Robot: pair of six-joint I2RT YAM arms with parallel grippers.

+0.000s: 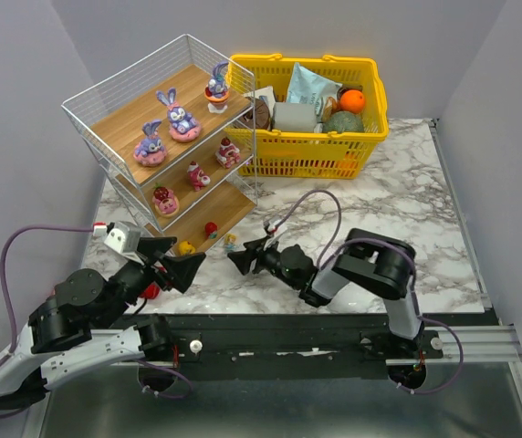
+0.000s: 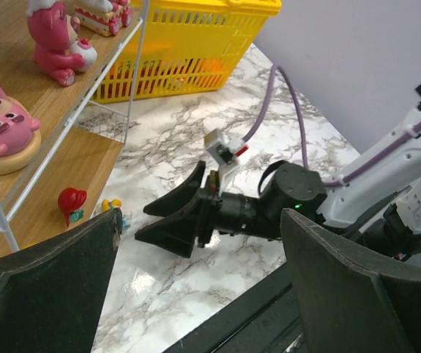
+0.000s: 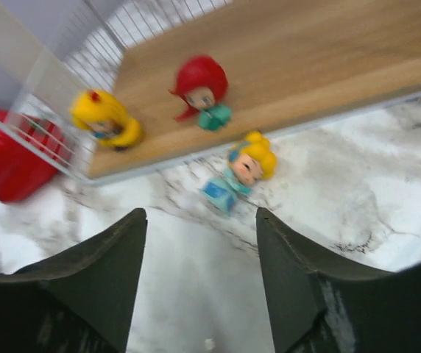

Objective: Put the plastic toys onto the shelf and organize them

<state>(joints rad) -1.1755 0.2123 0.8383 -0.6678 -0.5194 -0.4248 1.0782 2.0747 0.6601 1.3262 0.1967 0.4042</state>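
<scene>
The shelf (image 1: 129, 117) stands at the far left of the marble table (image 1: 407, 228). It is slanted, long side running near-left to far-right, w/ the yellow basket (image 1: 308, 151) just beside its far end. Top tier: three purple bunnies (image 1: 181, 114), upright, in a row along the board. Mid tier: three pink-red figures (image 1: 197, 173), also upright. Btm board: a red-haired figurine (image 3: 202, 90) and a yellow-haired figurine (image 3: 107, 118), both near the front edge. A blond figurine (image 3: 243, 173) lies tipped over on the marble just off that edge, long axis diagonal, head toward the board, feet toward the right gripper (image 3: 199, 228), whose fingers are spread w/ nothing between them. The left gripper (image 1: 188, 267) hangs close by, jaws wide apart, empty too.
</scene>
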